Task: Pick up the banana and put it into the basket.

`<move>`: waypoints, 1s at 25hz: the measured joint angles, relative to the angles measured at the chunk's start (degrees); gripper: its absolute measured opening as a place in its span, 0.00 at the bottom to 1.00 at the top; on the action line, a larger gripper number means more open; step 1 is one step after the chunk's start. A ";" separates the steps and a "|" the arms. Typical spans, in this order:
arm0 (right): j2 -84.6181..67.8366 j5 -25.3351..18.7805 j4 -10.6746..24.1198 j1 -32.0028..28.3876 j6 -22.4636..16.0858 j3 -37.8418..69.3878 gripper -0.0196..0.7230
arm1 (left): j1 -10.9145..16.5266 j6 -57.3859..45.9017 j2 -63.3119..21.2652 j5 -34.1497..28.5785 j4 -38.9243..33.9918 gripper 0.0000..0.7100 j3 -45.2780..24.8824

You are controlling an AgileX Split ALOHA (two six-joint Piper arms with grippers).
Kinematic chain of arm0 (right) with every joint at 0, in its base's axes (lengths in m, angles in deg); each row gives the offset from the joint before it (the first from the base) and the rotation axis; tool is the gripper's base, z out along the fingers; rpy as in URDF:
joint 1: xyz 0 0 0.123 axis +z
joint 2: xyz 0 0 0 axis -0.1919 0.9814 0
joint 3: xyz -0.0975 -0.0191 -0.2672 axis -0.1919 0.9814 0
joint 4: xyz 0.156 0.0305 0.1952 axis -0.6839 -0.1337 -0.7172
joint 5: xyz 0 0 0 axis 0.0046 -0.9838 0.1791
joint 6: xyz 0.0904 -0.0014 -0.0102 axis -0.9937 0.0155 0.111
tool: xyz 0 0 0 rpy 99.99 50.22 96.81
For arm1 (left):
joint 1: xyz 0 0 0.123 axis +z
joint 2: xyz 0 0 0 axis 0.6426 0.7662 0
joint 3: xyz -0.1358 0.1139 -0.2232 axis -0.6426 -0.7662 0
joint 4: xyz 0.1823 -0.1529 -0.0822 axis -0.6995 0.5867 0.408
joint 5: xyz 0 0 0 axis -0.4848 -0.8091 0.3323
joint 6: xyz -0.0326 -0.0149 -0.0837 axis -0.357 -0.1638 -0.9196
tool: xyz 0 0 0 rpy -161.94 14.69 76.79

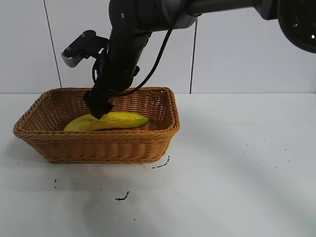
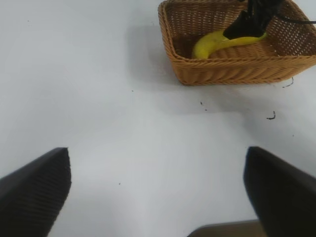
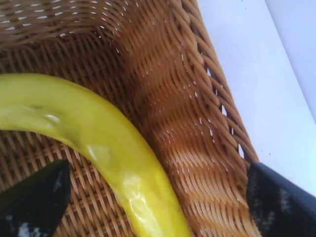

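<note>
Banana [image 1: 111, 121] lies inside the basket [image 1: 106, 148], along its floor, lengthwise; greenish tip toward the basket's right end in the exterior view, the other end toward the left end; the front wall hides its lower edge. Basket sits on the white bench [image 1: 237, 163], toward the back left part of the surface as the exterior view shows it; a few small dark specks on the bench in front of the basket and off its front right corner.

Right gripper [image 1: 100, 107] reaches down into the basket from above, over the middle-to-left part of the banana; right arm comes in from the upper right of the exterior view. In the right wrist view both fingers [image 3: 34, 200] stand apart, one on each side of the banana [image 3: 98, 143]; the fruit passes between them with woven floor visible on either side, so the tool reads as released, not clenched on the fruit; whether the tips touch the skin cannot be told.

Left gripper [image 2: 158, 190] hovers over bare bench, well apart from the basket [image 2: 232, 71]; its fingers are spread wide, holding nothing.
</note>
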 joint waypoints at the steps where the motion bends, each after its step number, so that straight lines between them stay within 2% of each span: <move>1: -0.72 -2.00 -0.06 -0.55 -2.35 -1.27 0.95 | 0.00 0.00 0.00 0.00 0.00 0.97 0.00; 4: -1.56 -7.82 -2.09 -3.43 -6.02 -5.60 0.95 | 0.00 0.00 0.00 0.00 0.00 0.97 0.00; 7: -1.56 -11.88 -5.68 -7.11 -6.65 -8.01 0.95 | 0.00 0.00 0.00 0.00 0.00 0.97 0.00; 9: -1.56 -13.82 -6.81 -9.82 -6.91 -8.34 0.95 | 0.00 0.00 0.00 0.00 0.00 0.97 0.00; 18: -1.56 -18.10 -6.93 -24.16 -6.91 -8.34 0.95 | 0.00 0.00 0.00 0.00 0.00 0.97 0.00; 25: -1.56 -19.69 -6.95 -31.67 -6.91 -8.34 0.95 | 0.00 0.00 0.00 0.00 0.00 0.97 0.00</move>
